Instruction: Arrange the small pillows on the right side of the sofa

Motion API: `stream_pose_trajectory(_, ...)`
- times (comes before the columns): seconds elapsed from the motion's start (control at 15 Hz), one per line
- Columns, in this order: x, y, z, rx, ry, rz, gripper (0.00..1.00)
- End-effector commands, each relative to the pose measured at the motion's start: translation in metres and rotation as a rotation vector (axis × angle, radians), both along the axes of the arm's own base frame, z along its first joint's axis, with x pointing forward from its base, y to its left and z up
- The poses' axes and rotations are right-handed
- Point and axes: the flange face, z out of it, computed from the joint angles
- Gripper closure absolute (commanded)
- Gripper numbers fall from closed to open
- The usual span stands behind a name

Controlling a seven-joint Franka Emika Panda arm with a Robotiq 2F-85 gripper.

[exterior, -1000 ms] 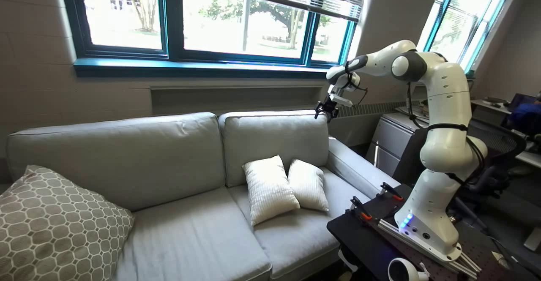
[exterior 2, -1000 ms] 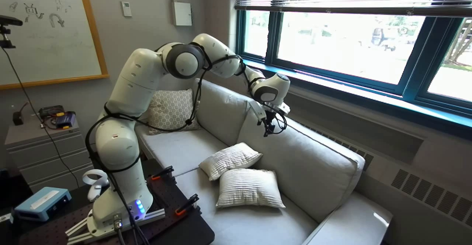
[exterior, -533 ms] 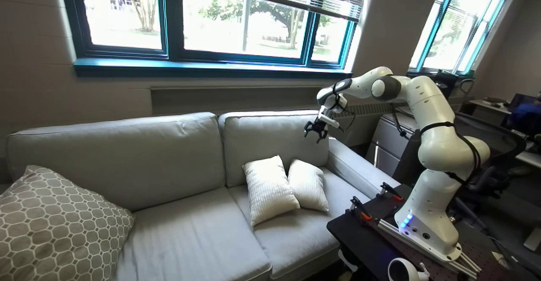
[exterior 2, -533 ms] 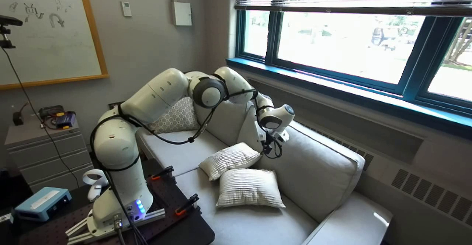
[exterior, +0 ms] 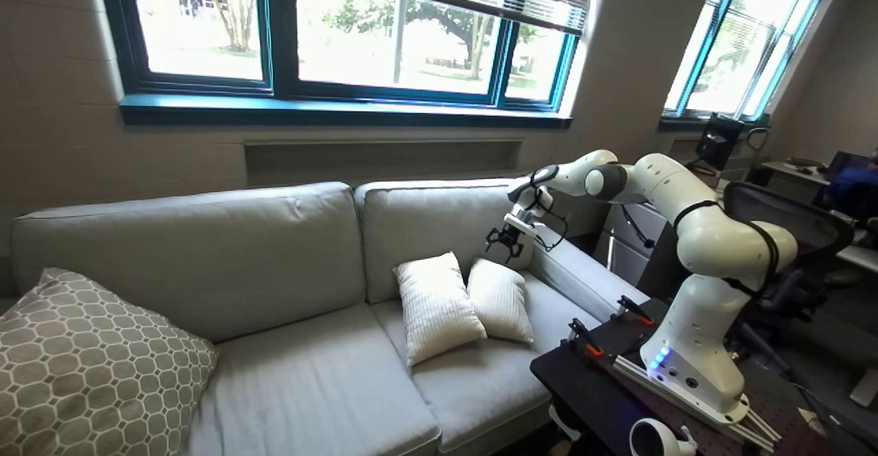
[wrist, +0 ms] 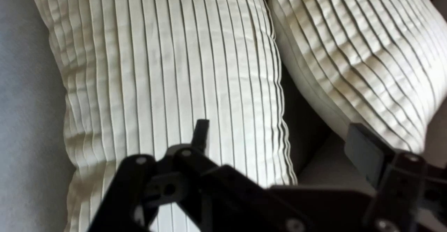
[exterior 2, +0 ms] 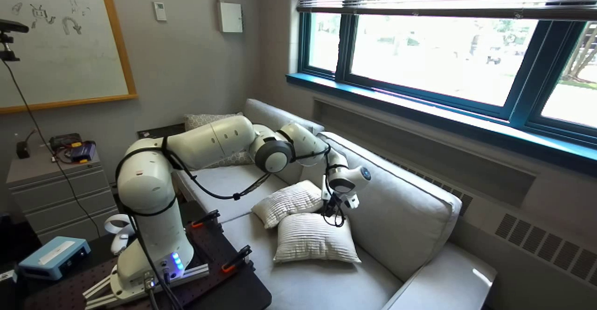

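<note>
Leftmost in an exterior view, the larger lattice cushion (exterior: pixel 103 367) sits on the sofa (exterior: pixel 206 257). Both exterior views show it, but in an exterior view my own arm (exterior 2: pixel 214 142) covers its middle. Next come the white left-hand pillow (exterior: pixel 439 308) and right-hand pillow (exterior: pixel 499 302), both lying on the right seat cushion (exterior: pixel 466 394). From there the left-hand pillow seems to lap over its neighbour; my wrist view shows a dark gap between them, narrowing upward. Above the right-hand pillow hangs my gripper (exterior: pixel 499 254), released, its jaws spread wide. My wrist view shows one fingertip (wrist: pixel 200 136) over the right-hand pillow's pleats and the other in front of the left-hand pillow's edge; in an exterior view with a whiteboard (exterior 2: pixel 60 39) those jaws are too dark to read. Whether either fingertip touches fabric, I cannot tell. Farther right my arm rises from a black table (exterior: pixel 579 380) that also bears a white controller (exterior: pixel 667 437), an office chair (exterior: pixel 802 216) behind it.
</note>
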Motion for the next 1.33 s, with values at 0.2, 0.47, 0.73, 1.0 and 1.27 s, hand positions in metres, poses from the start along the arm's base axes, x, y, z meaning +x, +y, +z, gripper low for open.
stream_pose_trajectory(0.2, -0.003, -0.005, -0.027, 0.007, 0.033, -0.037, 0.0)
stream_pose_trajectory(0.47, 0.003, -0.001, -0.019, 0.003, 0.032, -0.032, 0.0)
stream_pose_trajectory(0.73, 0.008, 0.018, -0.03, -0.025, 0.085, -0.027, 0.0)
stream_pose_trajectory(1.0, 0.012, 0.051, -0.047, -0.059, 0.161, -0.025, 0.0)
stream_pose_trajectory(1.27, 0.017, 0.094, -0.035, -0.074, 0.177, 0.007, 0.0)
